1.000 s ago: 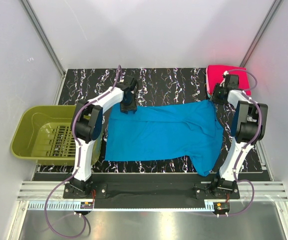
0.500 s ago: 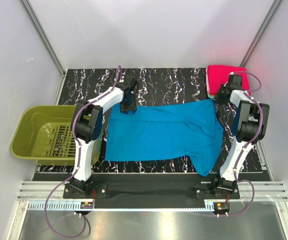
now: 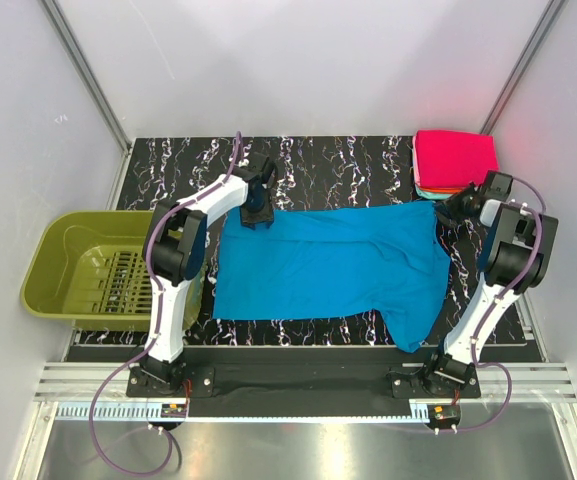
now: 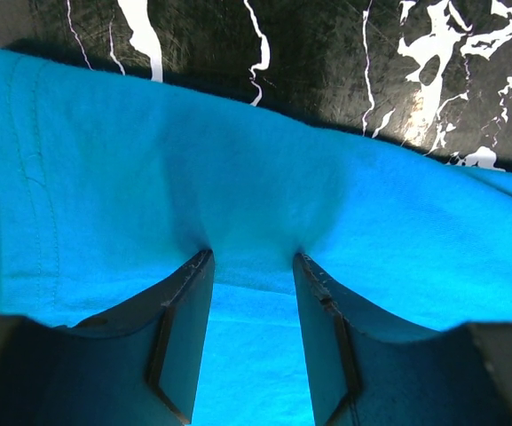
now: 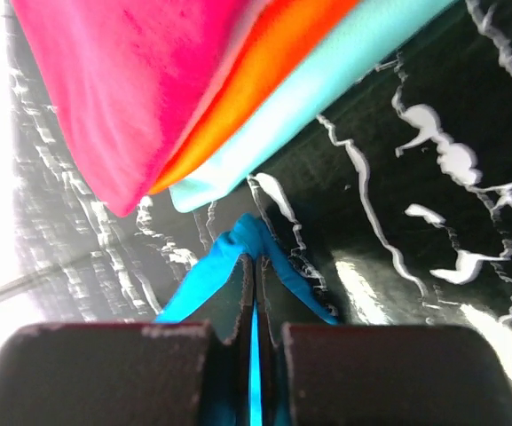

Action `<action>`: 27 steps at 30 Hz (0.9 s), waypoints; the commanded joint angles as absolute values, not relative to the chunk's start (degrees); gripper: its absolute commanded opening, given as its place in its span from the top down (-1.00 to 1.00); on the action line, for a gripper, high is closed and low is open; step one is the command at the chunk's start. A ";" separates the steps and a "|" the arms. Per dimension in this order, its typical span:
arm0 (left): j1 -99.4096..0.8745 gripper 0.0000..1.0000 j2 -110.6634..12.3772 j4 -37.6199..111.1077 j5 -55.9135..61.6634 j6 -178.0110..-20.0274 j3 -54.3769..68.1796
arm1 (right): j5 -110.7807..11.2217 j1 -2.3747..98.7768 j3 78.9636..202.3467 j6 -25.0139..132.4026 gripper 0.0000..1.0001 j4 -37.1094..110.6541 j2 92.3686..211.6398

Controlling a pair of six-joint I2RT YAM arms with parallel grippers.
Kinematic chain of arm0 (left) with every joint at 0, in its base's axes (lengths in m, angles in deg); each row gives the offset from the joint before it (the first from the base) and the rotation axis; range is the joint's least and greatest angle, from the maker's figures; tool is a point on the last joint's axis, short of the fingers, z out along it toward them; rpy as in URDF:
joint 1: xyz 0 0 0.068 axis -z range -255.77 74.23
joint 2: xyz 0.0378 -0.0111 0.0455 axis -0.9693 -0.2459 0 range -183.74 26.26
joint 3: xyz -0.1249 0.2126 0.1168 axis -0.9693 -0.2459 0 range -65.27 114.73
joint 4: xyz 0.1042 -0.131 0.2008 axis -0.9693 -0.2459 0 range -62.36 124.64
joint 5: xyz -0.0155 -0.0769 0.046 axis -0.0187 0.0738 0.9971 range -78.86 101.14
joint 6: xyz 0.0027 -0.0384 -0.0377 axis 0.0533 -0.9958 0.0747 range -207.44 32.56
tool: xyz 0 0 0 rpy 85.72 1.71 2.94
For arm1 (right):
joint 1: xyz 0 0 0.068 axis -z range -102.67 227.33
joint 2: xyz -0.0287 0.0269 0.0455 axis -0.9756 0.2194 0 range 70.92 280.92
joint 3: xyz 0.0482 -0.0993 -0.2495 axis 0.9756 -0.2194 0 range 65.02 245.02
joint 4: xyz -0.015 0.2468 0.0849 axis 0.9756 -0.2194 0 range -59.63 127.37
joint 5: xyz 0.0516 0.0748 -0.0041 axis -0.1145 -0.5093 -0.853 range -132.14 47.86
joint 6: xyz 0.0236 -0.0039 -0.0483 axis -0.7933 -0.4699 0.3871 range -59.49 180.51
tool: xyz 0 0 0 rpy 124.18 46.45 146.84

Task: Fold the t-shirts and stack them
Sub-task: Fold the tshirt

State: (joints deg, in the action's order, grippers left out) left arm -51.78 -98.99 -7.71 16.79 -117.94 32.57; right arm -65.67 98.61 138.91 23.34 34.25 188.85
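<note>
A blue t-shirt (image 3: 328,265) lies spread on the black marble table (image 3: 348,160), one sleeve hanging toward the near edge. My left gripper (image 3: 256,211) rests on its far left corner. In the left wrist view its jaws (image 4: 251,257) stand apart, tips pressed into the blue cloth (image 4: 238,160). My right gripper (image 3: 452,207) is shut on the shirt's far right corner. In the right wrist view (image 5: 256,262) a pinch of blue cloth (image 5: 198,280) sticks out past the closed tips. A folded stack (image 3: 455,158) with a pink shirt on top lies just beyond.
An olive green bin (image 3: 48,290) sits off the table's left side. In the right wrist view the stack (image 5: 149,80) shows pink, orange and light blue layers close ahead. White walls and metal posts enclose the table.
My right gripper has moved slightly right, pulling the shirt's far right corner with it. The shirt is stretched a little wider. The left gripper has not moved.
</note>
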 commanded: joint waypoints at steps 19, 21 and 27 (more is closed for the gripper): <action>-51.69 0.01 -89.06 -8.16 12.02 -114.69 37.04 | -56.75 100.97 138.77 15.60 0.27 10.80 175.70; -51.60 0.02 -86.42 -8.16 12.45 -113.81 35.90 | -52.01 100.71 137.36 14.55 0.24 6.01 171.75; -51.42 0.05 -80.18 -9.04 16.40 -110.21 28.70 | -45.15 95.28 127.53 12.96 0.21 -3.84 163.04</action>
State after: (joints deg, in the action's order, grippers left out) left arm -51.54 -83.73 -8.71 14.51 -113.53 31.66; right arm -52.92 99.52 131.76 13.53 6.63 166.06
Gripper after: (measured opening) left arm 0.482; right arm 0.394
